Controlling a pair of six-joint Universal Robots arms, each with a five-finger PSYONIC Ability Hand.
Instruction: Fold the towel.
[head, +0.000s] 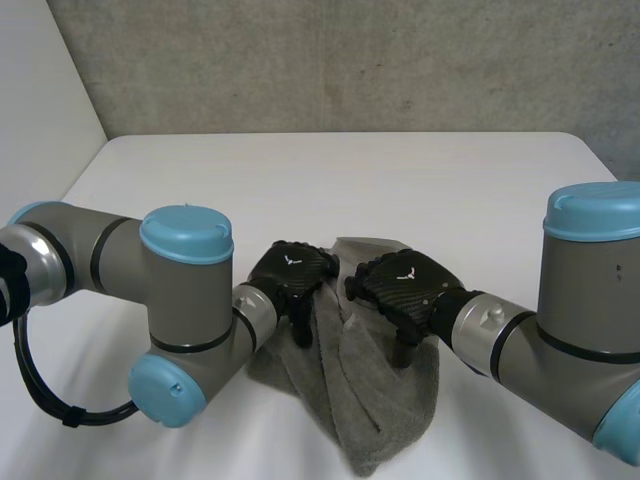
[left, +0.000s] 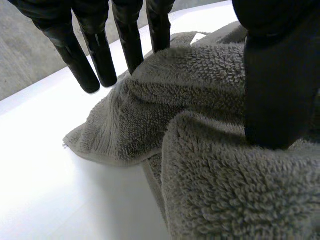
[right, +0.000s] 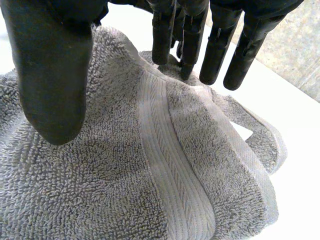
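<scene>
A grey terry towel (head: 372, 400) lies crumpled in a heap on the white table (head: 400, 180), near its front edge. My left hand (head: 291, 271) is over the heap's left upper part, my right hand (head: 404, 285) over its right upper part, both slanting inward over the cloth. Seen from the left wrist, the fingers (left: 100, 57) are straight at a raised fold of the towel (left: 215, 190), and the thumb (left: 280, 90) rests apart on the cloth. From the right wrist, straight fingers (right: 215, 47) touch the towel (right: 100, 185) beside its woven band, with the thumb (right: 52, 75) held apart. Neither hand grips cloth.
A white label (right: 243, 131) sticks out from the towel's far edge. Bare table (left: 45, 165) spreads beyond and to both sides of the heap. A grey wall (head: 350, 60) stands behind the table. My two arms flank the towel closely.
</scene>
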